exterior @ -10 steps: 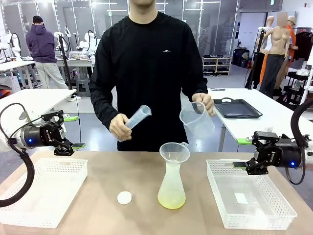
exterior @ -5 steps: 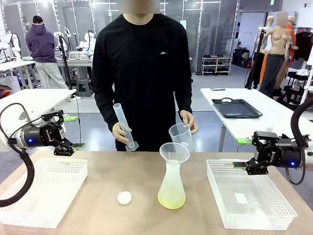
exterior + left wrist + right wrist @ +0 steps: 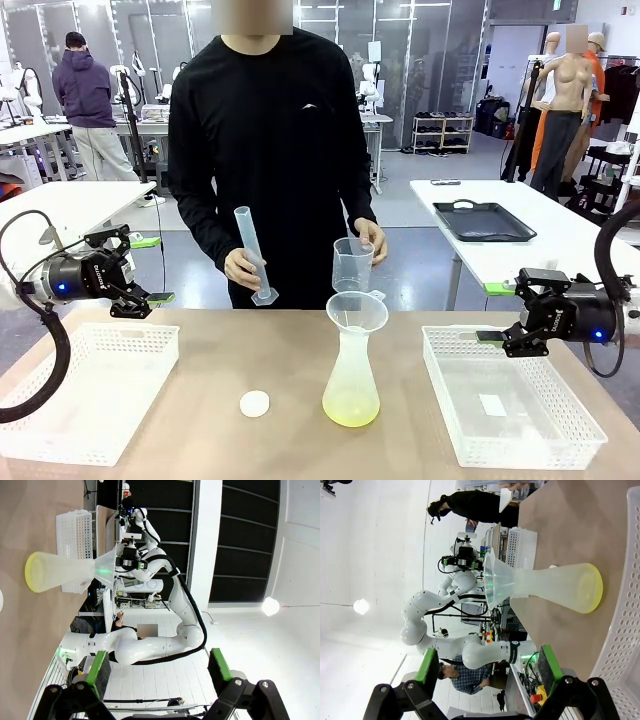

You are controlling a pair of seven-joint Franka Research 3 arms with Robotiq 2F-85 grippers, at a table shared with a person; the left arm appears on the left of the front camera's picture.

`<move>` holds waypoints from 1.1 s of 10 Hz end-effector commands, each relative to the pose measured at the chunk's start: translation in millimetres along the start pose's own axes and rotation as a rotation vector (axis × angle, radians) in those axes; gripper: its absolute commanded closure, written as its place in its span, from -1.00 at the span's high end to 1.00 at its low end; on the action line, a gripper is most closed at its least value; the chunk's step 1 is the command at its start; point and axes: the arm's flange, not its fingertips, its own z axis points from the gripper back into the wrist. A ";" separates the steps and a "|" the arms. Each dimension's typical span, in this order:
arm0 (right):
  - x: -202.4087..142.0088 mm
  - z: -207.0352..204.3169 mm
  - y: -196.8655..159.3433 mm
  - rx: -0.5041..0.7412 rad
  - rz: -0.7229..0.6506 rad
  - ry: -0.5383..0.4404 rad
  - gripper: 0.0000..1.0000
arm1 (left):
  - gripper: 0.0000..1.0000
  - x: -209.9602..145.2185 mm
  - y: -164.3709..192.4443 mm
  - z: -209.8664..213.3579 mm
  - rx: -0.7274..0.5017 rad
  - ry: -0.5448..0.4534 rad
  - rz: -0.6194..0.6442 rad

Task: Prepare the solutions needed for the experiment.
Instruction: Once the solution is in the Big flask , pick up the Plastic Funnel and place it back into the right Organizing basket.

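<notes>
The solutions lie as a shallow yellow-green layer in the bottom of the conical flask, which stands at table centre with a funnel seated in its neck. A small white cap lies at the flask's 9 o'clock.

A second ago the person held the graduated cylinder slanted and the beaker tipped, up at the funnel's 1 o'clock. Now both are upright, and the beaker has come in to the funnel's 12 o'clock, just above its rim. Whether either vessel holds liquid, I cannot tell. I judge that the person is not lining up another pour through the funnel, as the solutions are already in the flask.

The left gripper hangs over the far edge of the white basket at 9 o'clock, jaws wide and empty. The right gripper hangs likewise at 3 o'clock by the other basket, also spread wide and holding nothing. Neither has stirred.
</notes>
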 end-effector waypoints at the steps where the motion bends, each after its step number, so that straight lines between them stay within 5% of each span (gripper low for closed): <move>1: 0.4 -1.2 1.1 -0.004 0.003 0.000 1.00 | 1.00 -1.4 -1.6 -0.2 -0.001 0.001 -0.009; 11: 0.4 -1.2 1.1 -0.004 0.003 0.000 1.00 | 1.00 -1.4 -1.6 -0.2 -0.001 0.001 -0.009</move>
